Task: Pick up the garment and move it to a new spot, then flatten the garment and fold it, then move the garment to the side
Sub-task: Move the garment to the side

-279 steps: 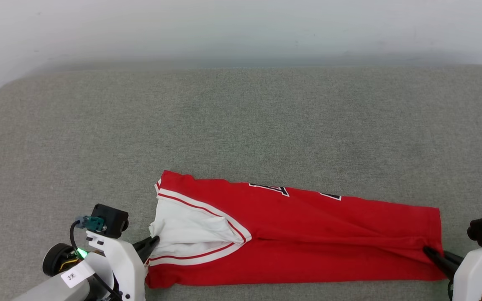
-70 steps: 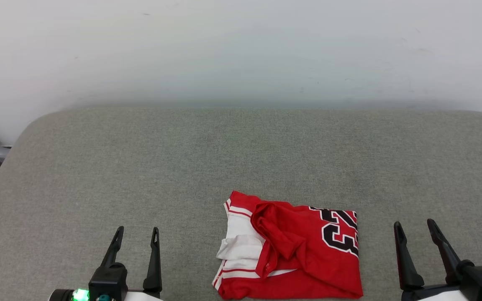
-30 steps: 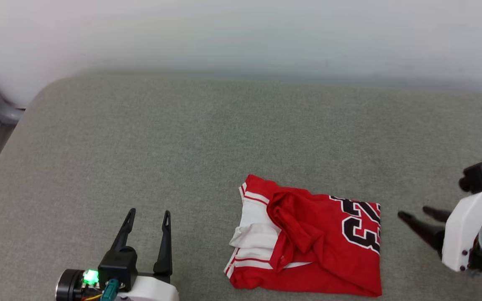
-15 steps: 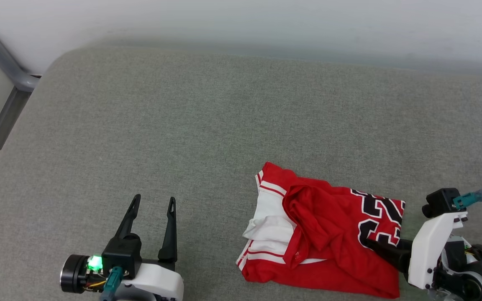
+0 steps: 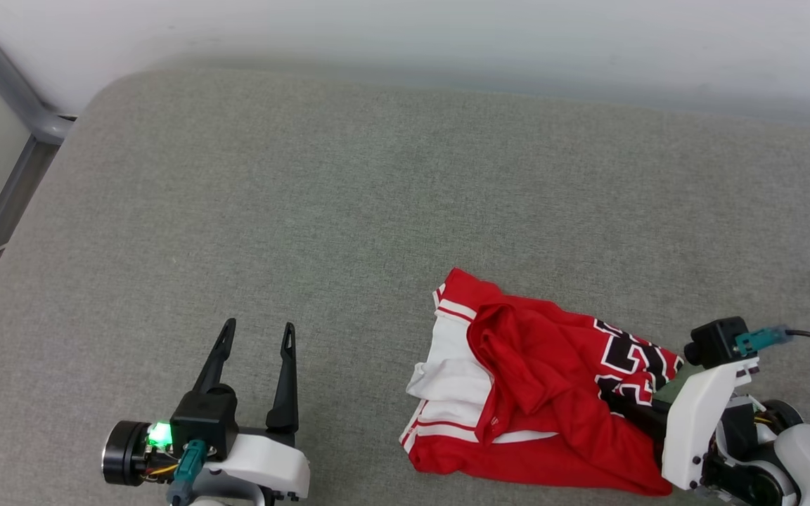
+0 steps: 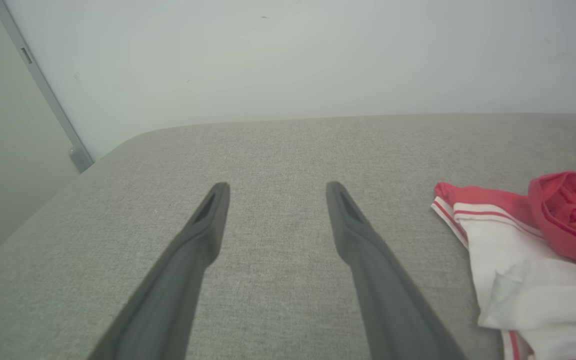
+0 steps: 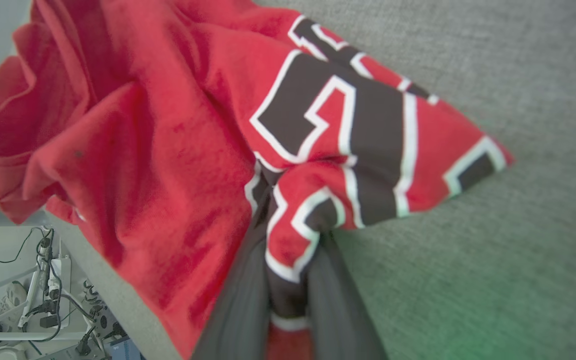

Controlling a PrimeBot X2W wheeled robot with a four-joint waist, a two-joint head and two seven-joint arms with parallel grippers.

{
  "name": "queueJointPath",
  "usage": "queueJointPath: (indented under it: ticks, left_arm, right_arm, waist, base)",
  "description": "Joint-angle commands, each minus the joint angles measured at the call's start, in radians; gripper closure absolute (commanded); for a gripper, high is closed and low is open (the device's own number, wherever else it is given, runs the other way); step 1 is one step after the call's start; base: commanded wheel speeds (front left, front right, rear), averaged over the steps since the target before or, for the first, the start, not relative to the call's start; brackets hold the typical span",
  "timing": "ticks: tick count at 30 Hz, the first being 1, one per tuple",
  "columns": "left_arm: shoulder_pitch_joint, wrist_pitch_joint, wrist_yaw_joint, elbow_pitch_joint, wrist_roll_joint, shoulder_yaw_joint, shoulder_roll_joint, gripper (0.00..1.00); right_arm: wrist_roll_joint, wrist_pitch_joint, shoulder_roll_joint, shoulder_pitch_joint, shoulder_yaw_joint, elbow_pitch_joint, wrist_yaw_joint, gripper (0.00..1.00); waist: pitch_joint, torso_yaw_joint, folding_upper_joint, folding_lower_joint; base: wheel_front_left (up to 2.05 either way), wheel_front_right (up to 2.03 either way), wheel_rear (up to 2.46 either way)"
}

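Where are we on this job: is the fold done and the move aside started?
Done: the garment lies folded into a compact bundle on the grey cushion. In hand: the right claw is shut on its numbered edge; the left claw stands open, apart from it. Left: carrying it to the side.

right gripper [image 7: 292,239] jaws buried in garment [image 7: 168,125], numerals [image 7: 363,125] partly hidden

Items on hand: 1 garment [image 5: 538,393], red and white; 2 claws, namely left claw [image 5: 257,327] and right claw [image 5: 633,411]; 1 grey cushion [image 5: 306,211]; 1 metal rail [image 5: 15,95], upper left of frame.
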State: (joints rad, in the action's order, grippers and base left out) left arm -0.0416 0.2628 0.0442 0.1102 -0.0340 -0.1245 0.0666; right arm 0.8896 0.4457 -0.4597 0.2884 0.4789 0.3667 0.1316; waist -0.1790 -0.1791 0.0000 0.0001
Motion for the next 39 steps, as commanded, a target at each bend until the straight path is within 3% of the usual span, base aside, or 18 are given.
queueJointPath:
  ticks: [1,11,23,32,39]
  left_arm:
    - [0.004,0.003,0.002,0.002,-0.003,0.003,0.0,0.0]
    - [0.028,0.003,0.008,-0.003,0.002,0.011,-0.002,0.0]
    - [0.045,0.003,0.013,-0.035,-0.004,0.037,-0.002,0.0]
    - [0.0,0.003,0.004,-0.063,0.014,0.044,0.014,0.0]
    - [-0.051,0.003,0.001,-0.103,0.025,0.045,0.028,0.0]
  right_arm:
    - [0.003,-0.008,-0.006,0.004,0.02,0.007,-0.002,1.0]
    - [-0.057,-0.126,-0.112,0.077,0.093,-0.09,-0.002,1.0]
    - [-0.137,-0.116,-0.235,0.173,0.102,-0.196,-0.002,1.0]
    - [-0.136,-0.08,-0.325,0.273,0.049,-0.164,-0.002,1.0]
    - [-0.175,-0.066,-0.412,0.351,-0.016,-0.085,-0.002,1.0]
  waist:
    - [0.005,0.004,0.0,-0.0001]
    - [0.042,0.045,0.0,-0.0001]
    - [0.034,0.233,0.0,-0.0001]
    - [-0.044,0.326,0.0,-0.0001]
    - [-0.157,0.333,0.0,-0.0001]
  base:
    - [0.0,0.0,0.0]
    - [0.0,0.0,0.0]
    - [0.0,0.0,0.0]
    - [0.0,0.0,0.0]
    - [0.0,0.0,0.0]
